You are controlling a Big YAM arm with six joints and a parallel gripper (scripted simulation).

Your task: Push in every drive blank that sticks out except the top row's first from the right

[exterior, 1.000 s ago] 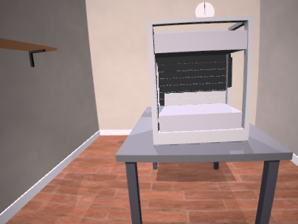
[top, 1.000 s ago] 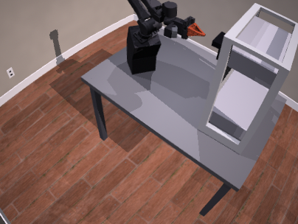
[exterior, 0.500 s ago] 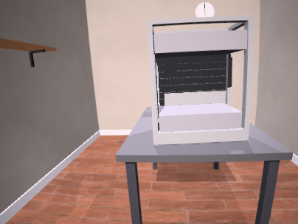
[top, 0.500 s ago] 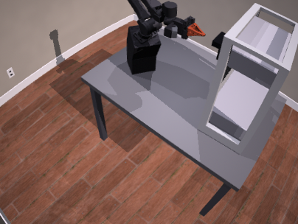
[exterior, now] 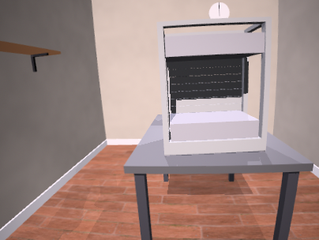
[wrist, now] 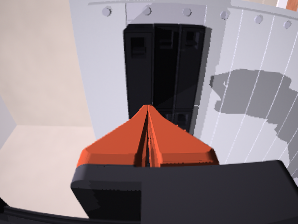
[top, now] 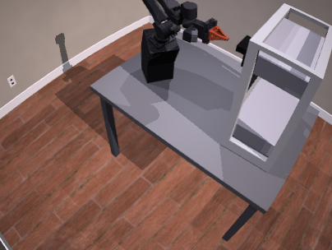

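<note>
The rack point(top: 274, 84) is a tall, pale grey box frame that stands upright on the right part of the grey worktop point(top: 185, 119), with pale shelves inside it. In the top view a dark block point(top: 244, 46) sticks out from its far face. From the room camera I look through the open frame point(exterior: 163, 91) and see a dark panel point(exterior: 205, 76) inside, with thin pale lines running across it. My wrist camera shows the face I am pointing at: a pale plate point(wrist: 100, 70) with a row of small round screws along its top, and a black opening holding the drive blanks point(wrist: 162, 63), which sit side by side as dark, narrow slabs. I cannot tell from here which blanks stick out more than the others. My arm point(top: 164, 16) rises from a black base point(top: 158, 57) at the far left of the worktop and reaches to the right, level, toward the rack's far face. My tool point(top: 225, 37) has orange fingers that come to a point. They are pressed tight together and there is nothing between them. The tip is near the dark block but apart from it, with a gap showing in the top view. In the wrist view the tip points at the lower part of the black blanks, and my tool's shadow falls on the pale plate to the right.
</note>
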